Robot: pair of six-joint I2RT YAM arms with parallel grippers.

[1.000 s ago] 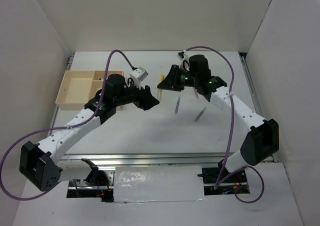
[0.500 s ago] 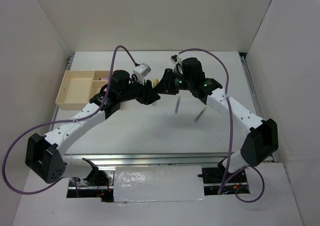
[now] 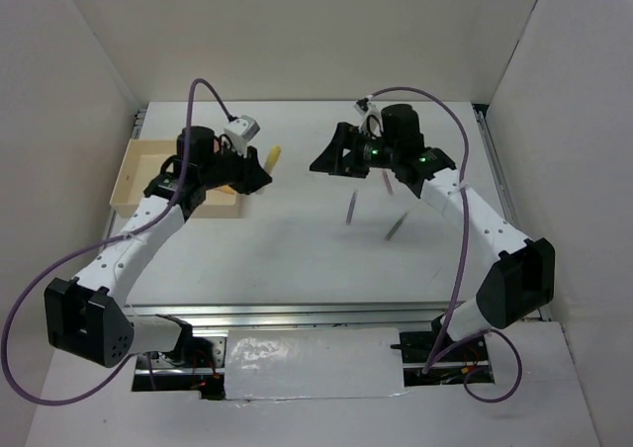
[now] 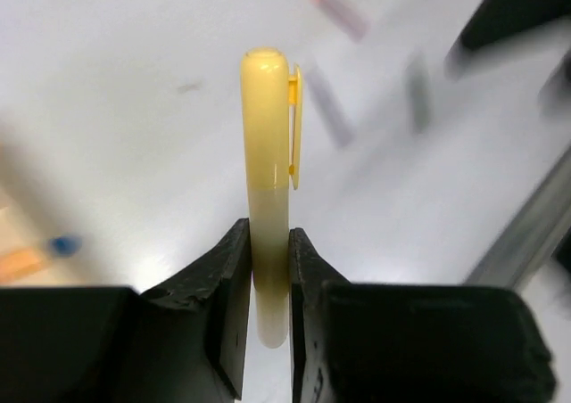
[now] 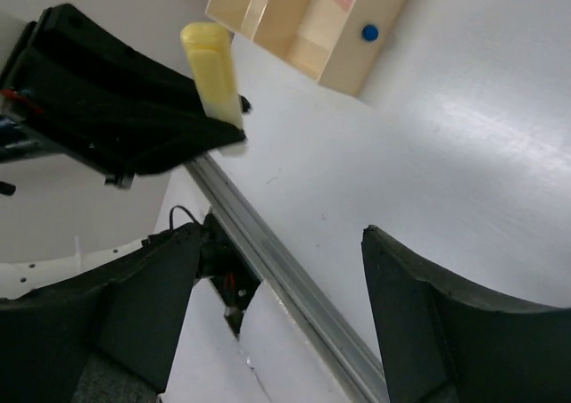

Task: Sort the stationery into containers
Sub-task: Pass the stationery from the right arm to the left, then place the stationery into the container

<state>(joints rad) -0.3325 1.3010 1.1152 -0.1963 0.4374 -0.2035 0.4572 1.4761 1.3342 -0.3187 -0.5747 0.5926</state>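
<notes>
1. Gripping the yellow marker [image 4: 266,153] low on its barrel, the left claw [image 4: 268,238] is clamped tight, and the capped end pokes out past the fingertips.
2. A second ago this marker was in the right claw [image 5: 285,287]. The two claws then met over the middle of the surface [image 3: 297,259], and the marker has changed hands.
3. The right claw now stands wide apart with nothing in it, drawn back to its own side.
4. The left arm has swung back toward the tray [image 3: 148,170]. The marker hangs in the air just beside the tray's right edge, not yet over a compartment.
5. The handover looks complete. What likely remains for this marker is a short carry over a compartment and a release.
6. A thin purplish pen [image 3: 351,208] and a thin grey pen [image 3: 396,226] lie on the surface near the right arm, not yet sorted.
</notes>
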